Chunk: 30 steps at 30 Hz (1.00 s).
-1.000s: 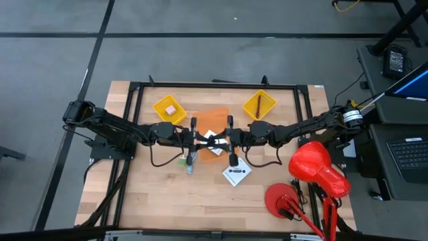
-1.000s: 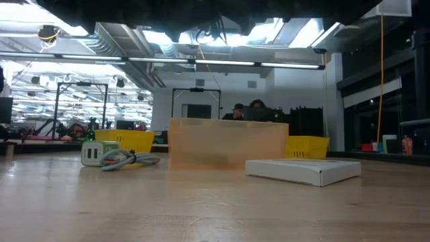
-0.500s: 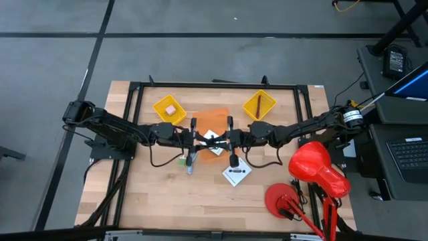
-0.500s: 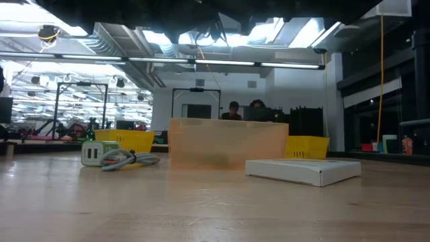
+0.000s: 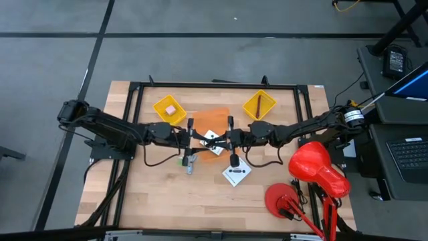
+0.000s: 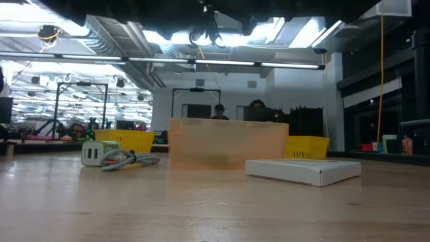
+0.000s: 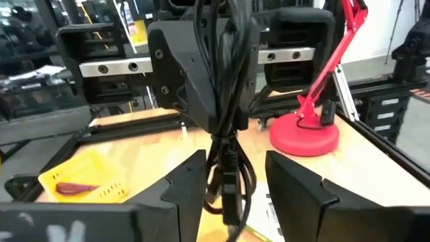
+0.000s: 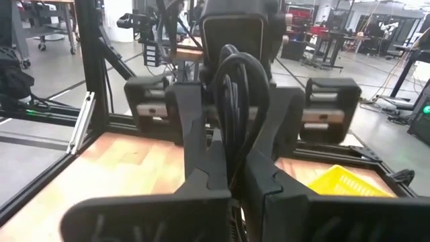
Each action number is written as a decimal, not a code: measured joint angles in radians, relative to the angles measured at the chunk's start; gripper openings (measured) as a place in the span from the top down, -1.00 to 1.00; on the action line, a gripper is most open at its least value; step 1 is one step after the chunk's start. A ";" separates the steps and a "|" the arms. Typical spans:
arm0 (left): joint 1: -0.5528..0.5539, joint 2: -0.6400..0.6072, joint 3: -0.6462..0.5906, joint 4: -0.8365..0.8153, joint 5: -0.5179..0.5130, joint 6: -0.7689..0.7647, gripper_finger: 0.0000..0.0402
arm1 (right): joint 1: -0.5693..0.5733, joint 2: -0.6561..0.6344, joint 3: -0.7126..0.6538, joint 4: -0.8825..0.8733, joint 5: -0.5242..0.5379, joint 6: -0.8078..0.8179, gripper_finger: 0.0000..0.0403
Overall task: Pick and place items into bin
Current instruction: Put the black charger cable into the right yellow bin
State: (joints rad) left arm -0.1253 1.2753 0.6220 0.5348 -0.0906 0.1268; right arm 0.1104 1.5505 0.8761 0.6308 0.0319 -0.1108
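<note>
A coiled black cord (image 7: 225, 107) hangs in the air above the orange see-through bin (image 5: 217, 115), with my right gripper (image 5: 218, 140) shut on it. My left gripper (image 5: 199, 139) faces it, open; its fingers stand on either side of the cord's hanging loops (image 7: 227, 188). In the bin lies a white card (image 5: 212, 139). A second white card (image 5: 236, 174) lies on the table near the bin. The green cube (image 5: 182, 159) and the blue-grey tool (image 5: 189, 165) lie to the bin's near left. A pink block (image 5: 170, 109) and a dark-red cord (image 5: 258, 104) lie in yellow baskets. My right gripper pinches the bundled strands of the black cord (image 8: 235, 144) between its two fingers. The fingers come level from the table's right side and lie across the bundle. The cord is lifted clear, and its loops (image 6: 207, 30) hang slack above the bin.
Two yellow baskets (image 5: 160, 106) (image 5: 267, 100) stand at the far side, left and right of the bin. A red desk lamp (image 5: 311, 167) with a round base (image 5: 281, 199) stands at the table's near right. A black frame (image 5: 214, 85) runs around the work area.
My left arm has drawn back a little toward the table's left edge, away from my right gripper. The black cord has stayed at my right gripper, above the bin.
</note>
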 joint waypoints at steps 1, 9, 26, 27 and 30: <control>-0.003 -0.019 0.000 -0.024 0.000 -0.005 0.26 | 0.001 -0.004 0.000 -0.004 0.000 -0.001 1.00; -0.012 -0.167 0.000 -0.202 0.003 -0.011 0.34 | 0.011 -0.038 0.000 -0.011 0.001 -0.026 1.00; -0.013 -0.230 -0.034 -0.301 0.005 -0.018 0.98 | 0.092 -0.078 0.000 -0.034 0.001 -0.081 1.00; -0.013 -0.235 -0.034 -0.303 0.005 -0.018 0.99 | 0.095 -0.078 0.000 -0.034 0.001 -0.082 1.00; -0.013 -0.238 -0.034 -0.305 0.005 -0.018 0.99 | 0.097 -0.078 0.000 -0.034 0.001 -0.088 1.00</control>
State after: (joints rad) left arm -0.1380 1.0369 0.5884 0.2302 -0.0853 0.1093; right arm 0.2070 1.4723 0.8757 0.5968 0.0331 -0.1986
